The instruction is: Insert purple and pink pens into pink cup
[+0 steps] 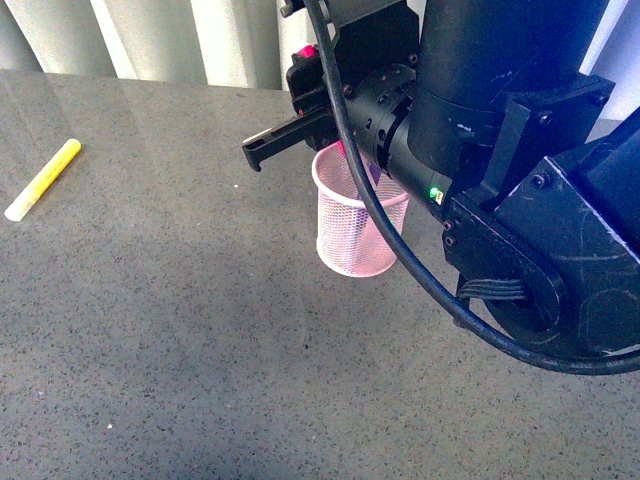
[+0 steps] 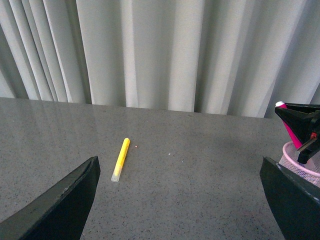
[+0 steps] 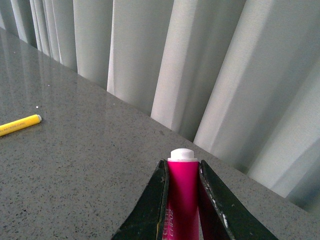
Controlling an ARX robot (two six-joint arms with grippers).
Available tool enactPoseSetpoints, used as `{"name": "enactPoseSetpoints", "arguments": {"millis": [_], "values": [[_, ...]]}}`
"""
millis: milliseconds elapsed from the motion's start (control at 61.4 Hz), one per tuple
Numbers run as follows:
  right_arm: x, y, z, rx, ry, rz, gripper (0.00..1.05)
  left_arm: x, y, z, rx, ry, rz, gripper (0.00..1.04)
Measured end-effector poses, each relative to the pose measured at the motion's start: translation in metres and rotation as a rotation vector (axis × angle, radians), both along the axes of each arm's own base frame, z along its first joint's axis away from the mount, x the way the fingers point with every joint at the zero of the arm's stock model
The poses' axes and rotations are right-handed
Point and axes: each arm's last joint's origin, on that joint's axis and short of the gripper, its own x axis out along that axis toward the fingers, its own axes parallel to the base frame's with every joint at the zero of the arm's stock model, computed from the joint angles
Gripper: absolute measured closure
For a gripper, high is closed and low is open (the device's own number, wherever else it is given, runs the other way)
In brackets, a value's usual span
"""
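Observation:
The pink cup (image 1: 356, 222) stands upright mid-table; its rim also shows at the edge of the left wrist view (image 2: 301, 162). My right gripper (image 1: 305, 100) is shut on the pink pen (image 1: 307, 51) and holds it upright over the cup, lower end at the cup's mouth. The right wrist view shows the pen (image 3: 182, 192) clamped between both fingers, pale end up. The left wrist view shows the pen (image 2: 292, 134) above the cup. A purple shape (image 1: 374, 172), likely the purple pen, shows inside the cup. My left gripper (image 2: 180, 210) is open and empty above bare table.
A yellow marker (image 1: 43, 179) lies on the grey table at the far left, also seen in the left wrist view (image 2: 120, 159) and the right wrist view (image 3: 20, 125). White curtains (image 2: 160, 50) hang behind the table's far edge. The right arm (image 1: 520, 180) fills the front view's right.

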Motion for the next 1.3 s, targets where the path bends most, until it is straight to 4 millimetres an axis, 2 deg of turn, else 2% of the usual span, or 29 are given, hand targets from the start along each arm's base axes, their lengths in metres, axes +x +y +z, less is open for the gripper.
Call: {"name": "enactPoseSetpoints", "arguments": {"millis": [81,147,342,440,586,700,814,896,1010,1091,1140,1238,1287,1303], "values": [[0.0,0.0,-0.002,-0.002,0.013,-0.004,0.93,0.0,0.0,0.0,0.0,0.0,0.0,0.07],[-0.001,-0.002,-0.004,0.0,0.026,-0.007,0.78,0.0,0.0,0.0,0.0,0.0,0.0,0.07],[-0.004,-0.008,-0.007,0.013,0.076,-0.042,0.44,0.0,0.0,0.0,0.0,0.0,0.0,0.07],[-0.006,-0.013,0.002,0.032,0.084,-0.082,0.28,0.0,0.0,0.0,0.0,0.0,0.0,0.07],[-0.012,-0.029,0.032,0.062,0.121,-0.212,0.05,0.0,0.0,0.0,0.0,0.0,0.0,0.07],[-0.031,-0.073,0.064,0.08,0.277,-0.437,0.07,0.0,0.0,0.0,0.0,0.0,0.0,0.07],[-0.058,-0.114,0.08,0.077,0.412,-0.599,0.07,0.0,0.0,0.0,0.0,0.0,0.0,0.07],[-0.072,-0.129,0.087,0.082,0.44,-0.656,0.07,0.0,0.0,0.0,0.0,0.0,0.002,0.07],[-0.073,-0.129,0.089,0.099,0.434,-0.641,0.07,0.0,0.0,0.0,0.0,0.0,-0.001,0.07],[-0.078,-0.132,0.079,0.143,0.281,-0.543,0.2,0.0,0.0,0.0,0.0,0.0,0.0,0.07],[-0.089,-0.138,0.074,0.162,0.19,-0.512,0.29,0.0,0.0,0.0,0.0,-0.001,0.002,0.07],[-0.108,-0.151,0.079,0.196,0.072,-0.503,0.45,0.0,0.0,0.0,0.0,0.0,0.003,0.07],[-0.121,-0.163,0.082,0.2,0.041,-0.519,0.59,0.0,0.0,0.0,0.0,-0.001,0.001,0.07],[-0.123,-0.164,0.082,0.2,0.04,-0.522,0.61,0.0,0.0,0.0,0.0,-0.001,0.0,0.07]]}}
